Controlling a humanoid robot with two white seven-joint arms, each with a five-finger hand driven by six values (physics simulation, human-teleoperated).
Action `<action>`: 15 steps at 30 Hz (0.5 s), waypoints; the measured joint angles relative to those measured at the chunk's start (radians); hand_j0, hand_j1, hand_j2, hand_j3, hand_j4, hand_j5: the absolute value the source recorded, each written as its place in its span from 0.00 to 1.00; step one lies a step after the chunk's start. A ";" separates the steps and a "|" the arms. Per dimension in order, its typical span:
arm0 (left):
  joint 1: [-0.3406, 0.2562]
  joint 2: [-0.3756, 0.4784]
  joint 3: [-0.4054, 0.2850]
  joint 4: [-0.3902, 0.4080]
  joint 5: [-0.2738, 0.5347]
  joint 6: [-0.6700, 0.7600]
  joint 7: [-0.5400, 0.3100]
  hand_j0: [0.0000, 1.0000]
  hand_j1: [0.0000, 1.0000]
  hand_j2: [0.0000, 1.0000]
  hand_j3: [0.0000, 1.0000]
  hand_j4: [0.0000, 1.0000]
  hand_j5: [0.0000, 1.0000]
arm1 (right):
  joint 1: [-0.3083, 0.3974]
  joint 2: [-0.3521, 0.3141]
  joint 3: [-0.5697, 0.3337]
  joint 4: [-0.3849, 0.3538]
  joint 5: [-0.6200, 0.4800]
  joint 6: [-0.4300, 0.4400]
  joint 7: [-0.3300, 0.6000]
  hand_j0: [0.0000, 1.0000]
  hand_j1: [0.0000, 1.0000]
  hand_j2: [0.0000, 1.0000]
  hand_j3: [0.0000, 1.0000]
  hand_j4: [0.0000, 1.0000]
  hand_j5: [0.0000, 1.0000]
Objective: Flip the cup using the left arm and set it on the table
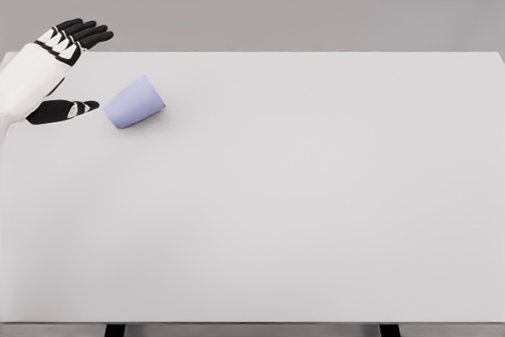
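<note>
the cup (135,103), pale blue, lies on its side toward the ten o'clock part of the white table (300,195), just beside the left hand (54,69) at its nine o'clock, whose black fingers (85,33) and thumb are spread apart, gripping nothing.

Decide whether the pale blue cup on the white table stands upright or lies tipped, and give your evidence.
Tipped. The pale blue cup lies on its side on the white table, its long side along the surface, beside the open left hand.
</note>
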 measured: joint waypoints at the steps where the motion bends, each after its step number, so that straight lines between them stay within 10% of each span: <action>1: 0.000 0.000 0.000 -0.004 0.000 0.000 0.000 1.00 1.00 1.00 1.00 1.00 1.00 | 0.000 0.000 0.000 0.000 0.000 0.000 0.001 1.00 1.00 1.00 1.00 1.00 1.00; 15: -0.003 0.011 -0.005 -0.012 -0.044 0.000 0.000 1.00 1.00 1.00 1.00 1.00 1.00 | 0.000 0.000 -0.001 0.001 0.000 0.000 0.002 1.00 1.00 1.00 1.00 1.00 1.00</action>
